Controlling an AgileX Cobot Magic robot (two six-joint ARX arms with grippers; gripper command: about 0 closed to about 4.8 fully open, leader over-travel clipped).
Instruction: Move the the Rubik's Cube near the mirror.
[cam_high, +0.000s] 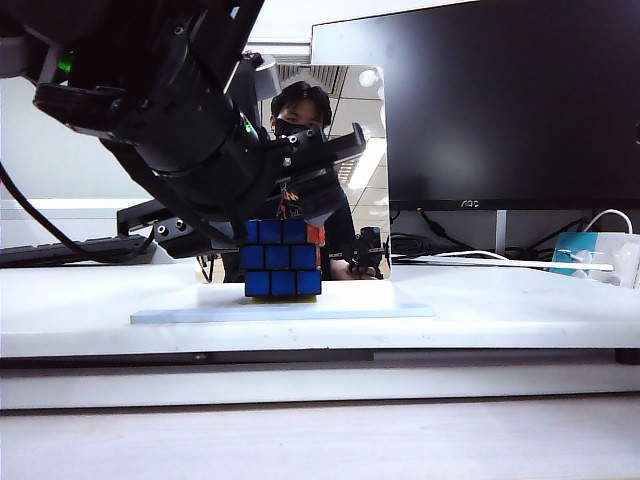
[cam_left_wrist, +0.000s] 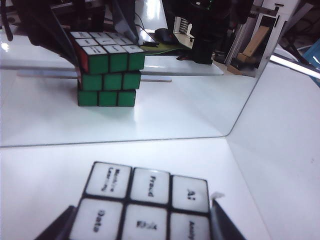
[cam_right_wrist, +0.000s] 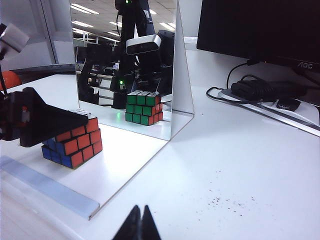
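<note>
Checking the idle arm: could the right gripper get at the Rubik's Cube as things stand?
Probably not cleanly: the left gripper straddles the Rubik's Cube before the mirror, while the shut right gripper sits apart.

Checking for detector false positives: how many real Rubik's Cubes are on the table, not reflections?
1. The Rubik's Cube sits on the white base before the mirror, between the left pincer's fingers. The other cube is its reflection.

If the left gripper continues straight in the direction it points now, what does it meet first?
The left gripper already straddles the Rubik's Cube. Straight ahead stands the mirror; nothing else appears between, though depth is unclear.
</note>
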